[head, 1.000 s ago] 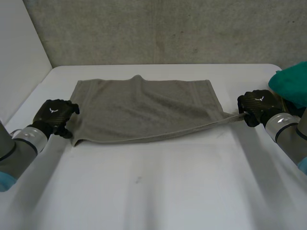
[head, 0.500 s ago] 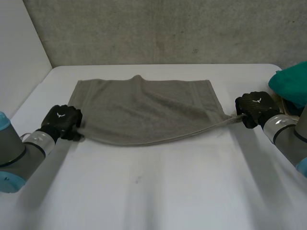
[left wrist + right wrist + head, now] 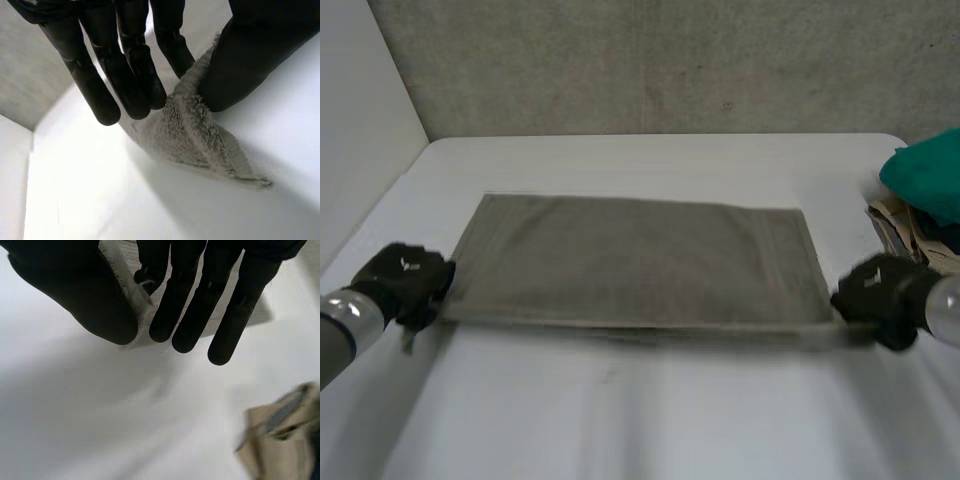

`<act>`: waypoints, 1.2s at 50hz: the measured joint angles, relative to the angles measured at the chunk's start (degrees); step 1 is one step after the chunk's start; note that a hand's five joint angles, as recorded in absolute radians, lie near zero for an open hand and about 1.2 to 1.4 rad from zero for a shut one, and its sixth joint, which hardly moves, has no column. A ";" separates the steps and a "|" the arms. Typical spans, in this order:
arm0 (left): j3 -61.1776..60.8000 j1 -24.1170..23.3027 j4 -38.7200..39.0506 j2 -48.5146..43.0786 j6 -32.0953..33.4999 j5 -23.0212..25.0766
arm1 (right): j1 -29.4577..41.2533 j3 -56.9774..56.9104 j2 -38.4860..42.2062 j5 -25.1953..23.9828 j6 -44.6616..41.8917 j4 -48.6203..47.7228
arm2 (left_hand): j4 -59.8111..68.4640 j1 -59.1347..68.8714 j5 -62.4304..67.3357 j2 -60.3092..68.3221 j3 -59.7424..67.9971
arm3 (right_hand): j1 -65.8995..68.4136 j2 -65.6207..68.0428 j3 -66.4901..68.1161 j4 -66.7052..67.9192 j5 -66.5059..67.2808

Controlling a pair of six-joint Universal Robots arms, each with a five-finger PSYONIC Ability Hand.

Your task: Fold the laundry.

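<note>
**Towel pulled flat, folding still ahead**

Your left hand (image 3: 405,285) sits at about 8 o'clock on the desk (image 3: 650,420), thumb and fingers pinched on the near-left corner of the grey towel (image 3: 635,262). Your right hand (image 3: 880,297), at about 4 o'clock, pinches the near-right corner the same way. Between them the near edge runs straight and taut.

The towel lies in the middle of the desk as a wide, smooth rectangle, long side from 9 to 3 o'clock. It is a thick terry cloth with a stitched band near each short end. Its near edge looks doubled, but you cannot tell whether a fold is already made.

I judge this the spreading step, with the folds proper left to do. A teal cloth (image 3: 925,175) waits at 2 o'clock.
</note>
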 measured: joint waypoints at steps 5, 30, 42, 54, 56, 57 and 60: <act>-1.02 -0.61 -3.33 1.73 8.48 -1.79 | 0.06 0.91 -0.08 0.12 -4.03 4.07 | 0.00 0.00 0.00 0.22 0.01 | 0.00 0.00 0.00 0.00 0.00; 46.16 -16.22 18.23 -31.75 -2.49 -13.26 | 9.77 -13.66 21.11 17.03 21.58 -41.59 | 0.02 0.00 0.66 0.29 0.26 | 0.90 0.01 0.00 0.00 0.33; 60.90 -18.47 22.71 -44.91 -0.44 -16.37 | 12.95 -26.78 34.63 21.15 21.47 -52.61 | -45.93 -49.18 -43.50 -46.26 -44.54 | -50.87 -53.79 -54.18 -54.40 -54.50; 55.04 -18.64 24.23 -38.20 -4.04 -18.32 | 12.30 -30.08 29.56 19.15 29.04 -41.24 | -57.10 -54.69 -53.07 -56.49 -55.98 | -52.04 -55.49 -56.47 -56.82 -55.97; 51.20 -18.04 24.21 -34.75 -5.01 -17.41 | 11.56 -28.25 25.77 17.42 31.16 -38.04 | -57.10 -54.69 -53.07 -56.50 -55.98 | -52.04 -55.49 -56.48 -56.82 -55.97; 49.86 -17.79 24.20 -33.58 -5.28 -17.04 | 11.30 -27.54 24.50 16.83 31.72 -36.93 | -57.10 -54.69 -53.07 -56.50 -55.98 | -52.04 -55.49 -56.47 -56.81 -55.97; 43.54 -16.65 24.15 -28.56 -6.22 -15.02 | 10.11 -23.90 19.20 14.19 33.43 -31.55 | -57.10 -54.69 -53.07 -56.58 -55.98 | -50.69 -53.88 -54.92 -55.24 -54.65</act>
